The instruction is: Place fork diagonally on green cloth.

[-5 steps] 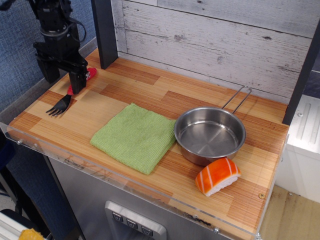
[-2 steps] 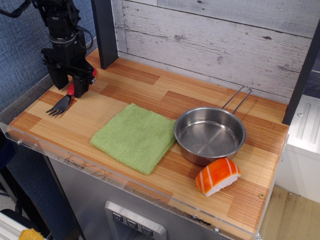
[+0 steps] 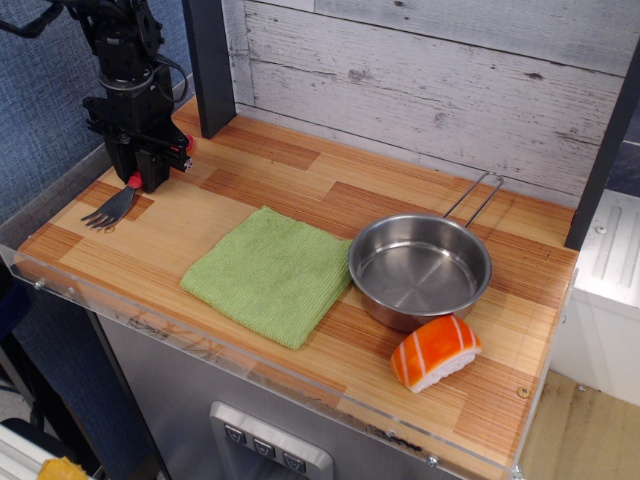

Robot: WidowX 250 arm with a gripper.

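The fork [image 3: 110, 207] lies at the back left corner of the wooden table. Its grey tines point toward the front left, and most of its red handle is hidden by the gripper. My black gripper [image 3: 143, 178] points straight down there, and its fingers are closed on the red handle. The tines still look low, at or just above the wood. The green cloth [image 3: 268, 272] lies flat in the middle of the table, to the right of and nearer than the gripper. Nothing is on it.
A steel pan [image 3: 420, 268] with a wire handle sits just right of the cloth, touching its corner. An orange-and-white salmon sushi toy [image 3: 434, 351] lies in front of the pan. A black post [image 3: 208, 60] stands right behind the gripper. A clear plastic lip [image 3: 150, 322] runs along the table's front edge.
The gripper's fingers have closed from open around the handle to shut on it. The fork's tines have shifted slightly to the left.
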